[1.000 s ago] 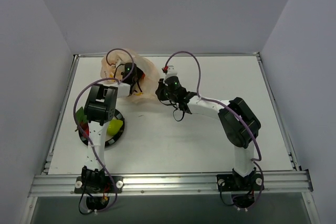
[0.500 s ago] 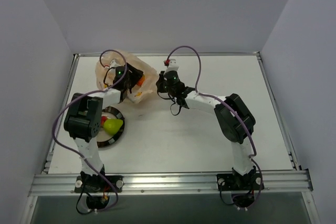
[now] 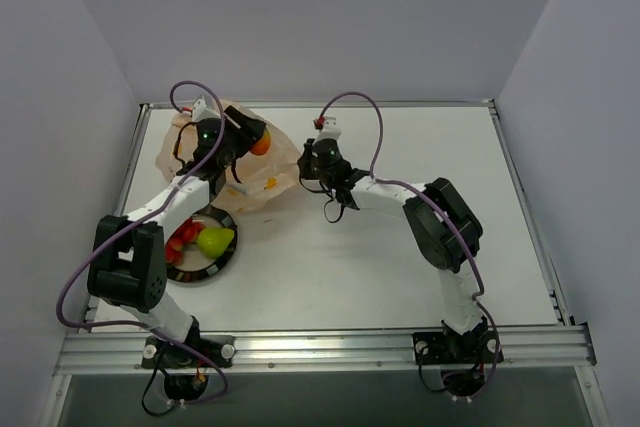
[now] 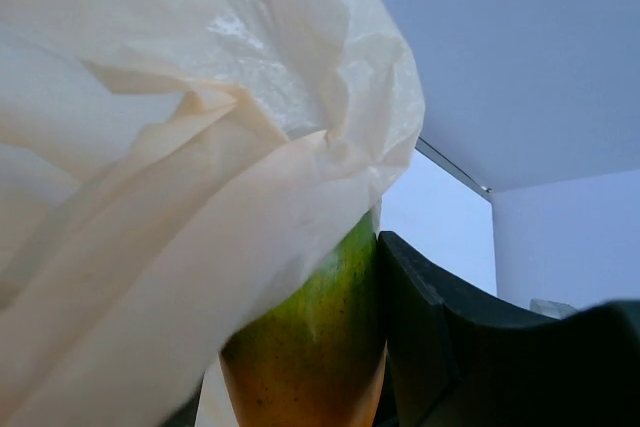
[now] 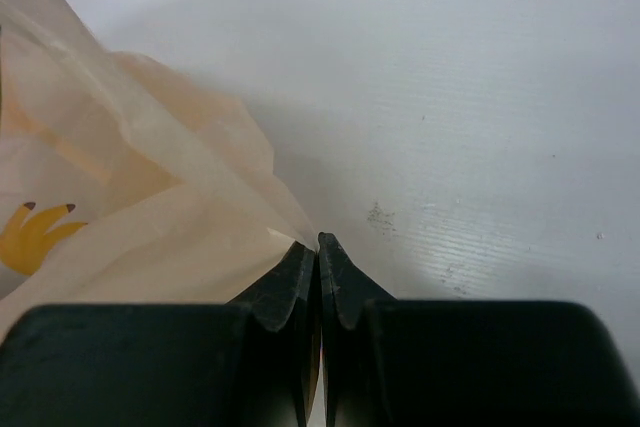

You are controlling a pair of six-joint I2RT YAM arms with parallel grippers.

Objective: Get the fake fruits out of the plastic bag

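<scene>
Partly done, by the look of it. Out of the bag and lying on the round black-rimmed plate (image 3: 222, 268) near the left edge of the white worktop (image 3: 400, 257): glossy yellow-green plastic pear (image 3: 214, 240) and small red plastic pieces (image 3: 178, 243).

Left to finish: orange-to-green mango-like plastic fruit (image 4: 310, 347), clamped in the left gripper (image 3: 250, 139) at the far left corner of the worktop. Sitting at the mouth of the crinkly translucent peach plastic bag (image 3: 268, 183), not yet clear of the film draped across it.

Right gripper (image 5: 318, 247) closed tight, seemingly pinching the bag's right edge down against the worktop. Anything more inside: impossible to tell through the folds.

Bag pale, wrinkled, softly crumpled, marked with a yellow banana print (image 5: 35, 232). Mango-like fruit smooth and shiny, green shading to speckled orange.
</scene>
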